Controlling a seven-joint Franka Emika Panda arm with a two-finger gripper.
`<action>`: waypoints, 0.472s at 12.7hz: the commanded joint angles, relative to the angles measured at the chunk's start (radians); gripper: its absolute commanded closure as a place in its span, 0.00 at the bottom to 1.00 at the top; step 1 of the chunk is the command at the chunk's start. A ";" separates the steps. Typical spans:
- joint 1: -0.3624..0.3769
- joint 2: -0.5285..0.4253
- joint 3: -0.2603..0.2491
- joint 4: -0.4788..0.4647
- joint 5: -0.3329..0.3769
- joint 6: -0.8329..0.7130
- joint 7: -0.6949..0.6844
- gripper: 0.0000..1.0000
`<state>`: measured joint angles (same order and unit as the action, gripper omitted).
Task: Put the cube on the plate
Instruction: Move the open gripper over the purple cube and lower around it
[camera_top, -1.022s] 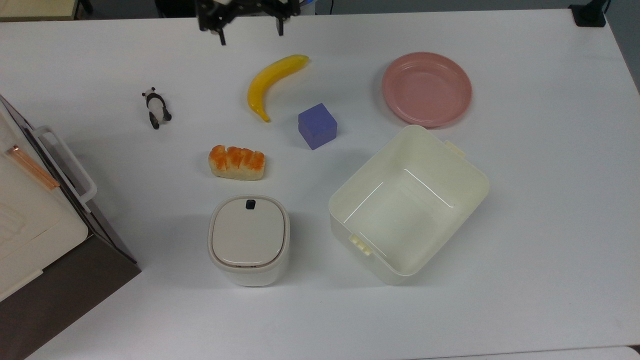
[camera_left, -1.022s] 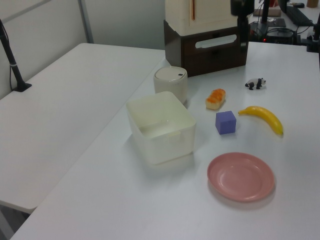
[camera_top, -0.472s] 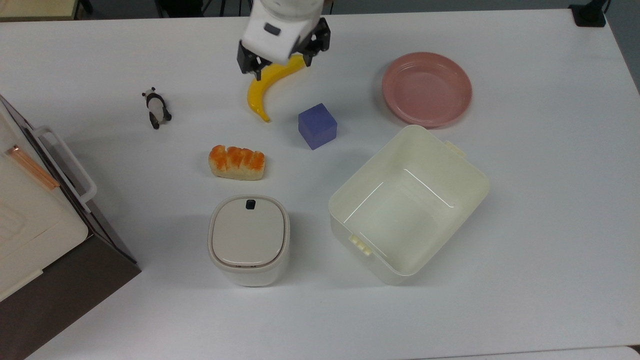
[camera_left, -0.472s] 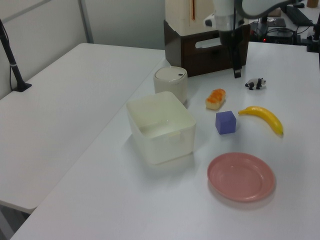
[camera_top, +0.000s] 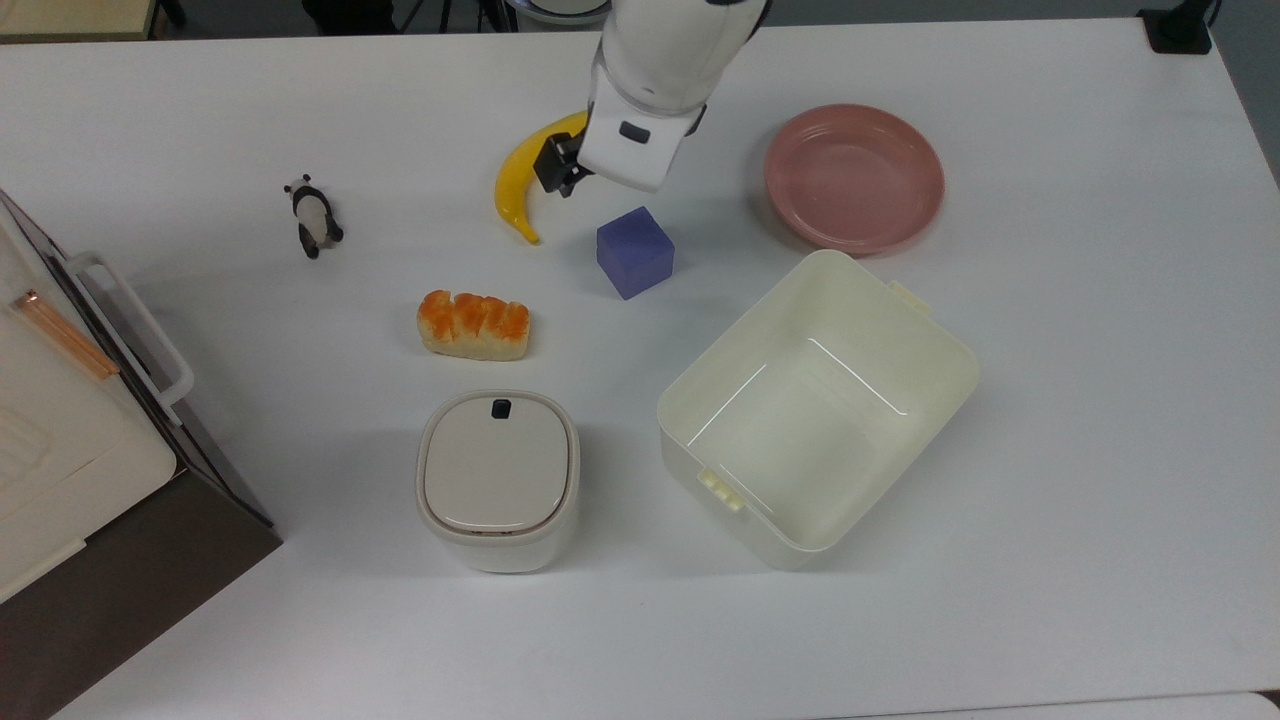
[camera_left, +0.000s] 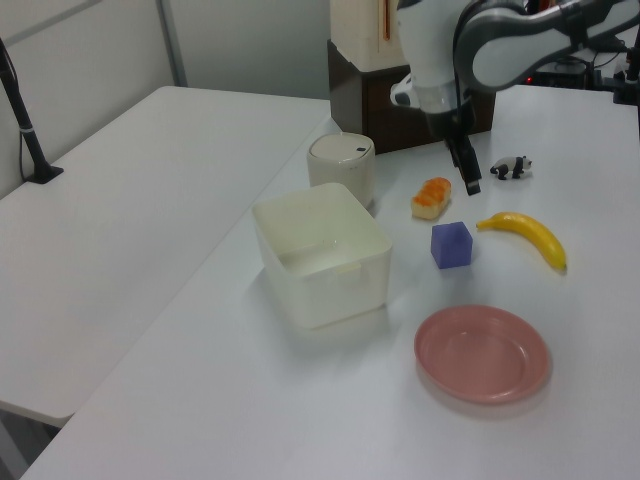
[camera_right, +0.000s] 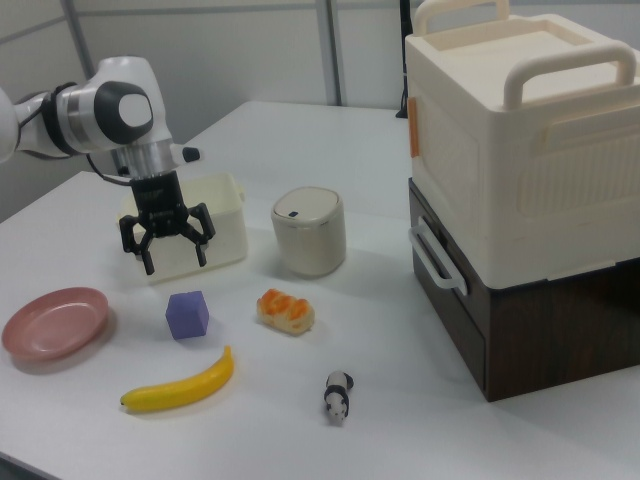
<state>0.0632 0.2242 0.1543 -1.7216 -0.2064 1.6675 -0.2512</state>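
A white table (camera_top: 1050, 500) is carrying the whole scene, with a second white table standing beside it in the left view. The gripper (camera_right: 172, 253) is hanging in the air above the table with its two fingers spread apart and nothing between them; in the right view it is hovering above and a little to the right view's left of the cube (camera_right: 187, 314), clear of it. The cube (camera_top: 634, 252) is sitting flat on the table between the banana (camera_top: 525, 185) and the cream tub (camera_top: 815, 405), apart from both. The pink plate (camera_top: 853, 178) is lying bare on the table, well apart from the cube toward the top view's right. In the top view the white wrist is covering the upper end of the banana. A bread roll (camera_top: 473, 325) is lying near the cube toward the top view's left, a lidded cream canister (camera_top: 497, 478) is standing below it, and a small panda figure (camera_top: 313, 216) is standing farther left. A cream box with handles (camera_right: 530, 140) is sitting on a dark brown cabinet (camera_right: 540, 320) at the table's edge.
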 joint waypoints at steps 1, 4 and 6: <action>0.029 0.027 -0.004 -0.041 -0.057 0.044 -0.005 0.00; 0.026 0.098 0.017 -0.030 -0.103 0.075 -0.003 0.00; 0.029 0.121 0.017 -0.030 -0.125 0.087 -0.002 0.00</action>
<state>0.0838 0.3336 0.1715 -1.7440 -0.2964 1.7312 -0.2512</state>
